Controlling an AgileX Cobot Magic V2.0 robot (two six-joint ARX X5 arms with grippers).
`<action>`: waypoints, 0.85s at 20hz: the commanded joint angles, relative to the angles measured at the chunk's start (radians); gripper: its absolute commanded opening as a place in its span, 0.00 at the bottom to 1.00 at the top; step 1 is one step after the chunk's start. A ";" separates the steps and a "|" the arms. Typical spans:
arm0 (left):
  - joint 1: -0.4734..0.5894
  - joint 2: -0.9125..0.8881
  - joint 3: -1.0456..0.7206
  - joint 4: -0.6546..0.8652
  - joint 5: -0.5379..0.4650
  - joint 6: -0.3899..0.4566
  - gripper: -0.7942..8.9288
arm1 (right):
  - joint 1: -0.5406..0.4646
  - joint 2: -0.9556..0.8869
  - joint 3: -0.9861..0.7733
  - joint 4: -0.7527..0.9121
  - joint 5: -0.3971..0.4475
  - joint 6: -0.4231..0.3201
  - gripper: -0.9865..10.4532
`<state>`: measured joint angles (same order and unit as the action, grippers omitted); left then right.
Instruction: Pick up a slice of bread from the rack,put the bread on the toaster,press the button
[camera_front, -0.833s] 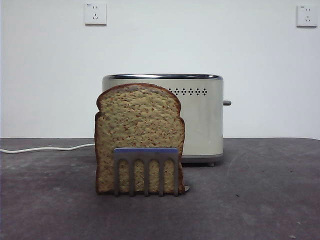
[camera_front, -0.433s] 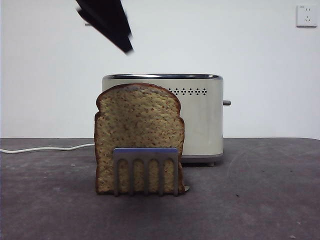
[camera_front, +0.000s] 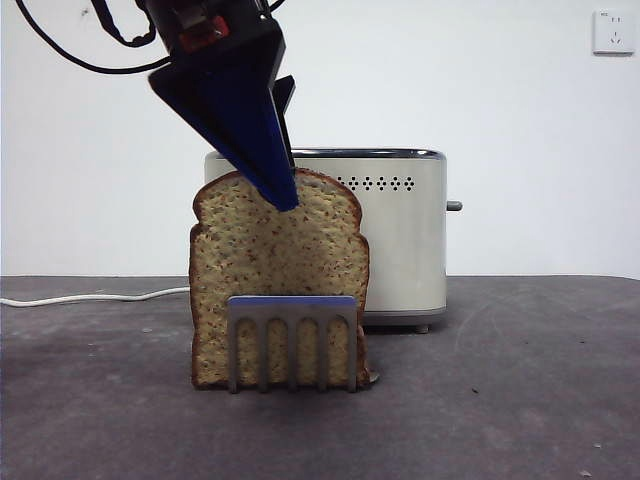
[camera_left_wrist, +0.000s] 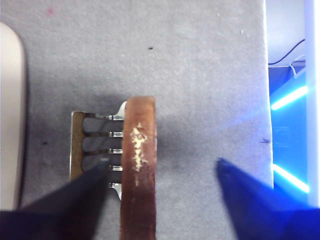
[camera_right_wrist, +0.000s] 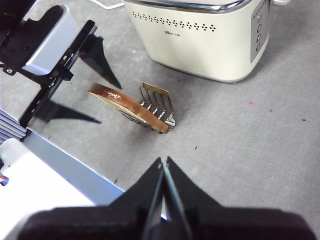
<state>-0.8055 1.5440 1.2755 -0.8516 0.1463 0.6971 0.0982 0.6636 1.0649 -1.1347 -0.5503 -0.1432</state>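
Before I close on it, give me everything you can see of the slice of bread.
The slice of bread is one large wholemeal slice: tan speckled crumb, dark brown crust, domed top with shoulders. It stands upright on edge in the rack, in front of the toaster. From above, its crust edge lies between the open jaws of the left end effector, which do not touch it yet.

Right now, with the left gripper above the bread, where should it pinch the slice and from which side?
Grip the domed top of the slice of bread, coming straight down. It stands upright on edge in the rack, whose prongs cover the lower part, so only the upper crust is free. The left gripper is open and straddles the slice's two flat faces; closing there should probably hold.
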 joint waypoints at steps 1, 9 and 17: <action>0.000 0.004 0.000 -0.002 0.003 0.012 0.10 | 0.002 -0.001 0.002 0.003 0.000 -0.008 0.08; 0.000 0.004 0.001 0.021 -0.018 0.012 0.07 | 0.002 0.000 0.002 0.003 0.001 -0.008 0.08; 0.000 -0.006 0.154 -0.056 -0.070 0.012 0.07 | 0.002 0.000 0.002 0.003 0.002 -0.008 0.08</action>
<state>-0.8055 1.5440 1.4166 -0.9096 0.0734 0.6994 0.0982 0.6636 1.0649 -1.1347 -0.5499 -0.1436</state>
